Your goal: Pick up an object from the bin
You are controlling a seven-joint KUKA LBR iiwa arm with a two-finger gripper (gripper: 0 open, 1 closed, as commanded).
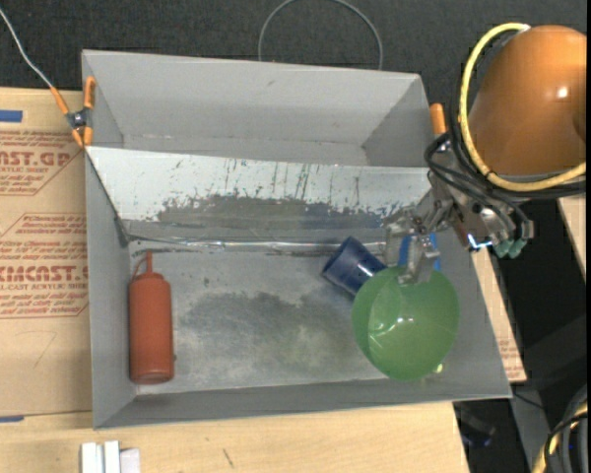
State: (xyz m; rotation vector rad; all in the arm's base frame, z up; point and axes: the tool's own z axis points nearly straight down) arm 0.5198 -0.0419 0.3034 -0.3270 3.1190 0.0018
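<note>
Green bowl (406, 325) sits at right, blue cup (352, 264) just beside it; tool (417, 254) hangs over the bowl's rim (apart or together, can't tell).

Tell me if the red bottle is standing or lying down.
Lying down: the red bottle shows its full length along the bin floor, nozzle pointing toward the back.

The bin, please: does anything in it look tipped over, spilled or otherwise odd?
The blue cup lies tipped on its side beside the green bowl on the right; the red squeeze bottle lies flat on the left. No spill or damage visible.
</note>
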